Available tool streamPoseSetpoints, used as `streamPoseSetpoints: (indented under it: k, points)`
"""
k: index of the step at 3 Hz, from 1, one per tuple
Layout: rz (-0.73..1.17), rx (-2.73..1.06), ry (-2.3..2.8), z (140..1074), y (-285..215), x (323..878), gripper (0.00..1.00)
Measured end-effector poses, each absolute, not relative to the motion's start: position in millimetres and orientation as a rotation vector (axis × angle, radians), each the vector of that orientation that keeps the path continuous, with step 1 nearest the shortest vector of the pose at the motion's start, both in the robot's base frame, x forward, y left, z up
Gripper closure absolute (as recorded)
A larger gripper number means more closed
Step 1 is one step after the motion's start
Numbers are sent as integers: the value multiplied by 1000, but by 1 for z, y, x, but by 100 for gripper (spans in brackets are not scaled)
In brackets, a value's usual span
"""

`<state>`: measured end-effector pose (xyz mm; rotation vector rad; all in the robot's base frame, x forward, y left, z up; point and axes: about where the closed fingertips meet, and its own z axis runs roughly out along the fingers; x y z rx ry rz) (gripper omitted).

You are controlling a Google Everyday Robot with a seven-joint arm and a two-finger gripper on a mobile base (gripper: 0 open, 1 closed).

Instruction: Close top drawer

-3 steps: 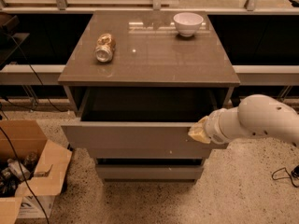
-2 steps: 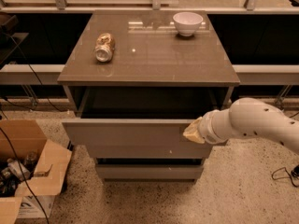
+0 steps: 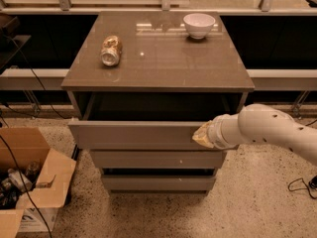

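Observation:
The top drawer [image 3: 133, 134] is a wide grey-brown box with a plain front panel, pulled partly out of the cabinet, its dark inside showing below the cabinet top [image 3: 158, 58]. My gripper [image 3: 202, 135] is at the end of the white arm coming in from the right and rests against the right part of the drawer's front panel. Below the top drawer are two shorter grey drawer fronts [image 3: 157, 158].
On the cabinet top lie a tipped can [image 3: 111, 50] at the left and a white bowl [image 3: 199, 25] at the back right. An open cardboard box [image 3: 29, 182] stands on the floor at the left. Cables run along the floor at both sides.
My arm has moved a little to the left along the drawer front, and the drawer looks pushed in slightly.

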<state>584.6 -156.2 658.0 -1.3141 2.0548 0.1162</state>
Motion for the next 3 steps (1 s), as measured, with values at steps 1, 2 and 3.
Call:
streamPoseSetpoints:
  k: [1,2,3]
  points:
    - [112,-1310,2046,657,-155,591,19]
    - [101,-1300,2023,653,-150,609,0]
    - [101,-1300,2023,653,-150,609,0]
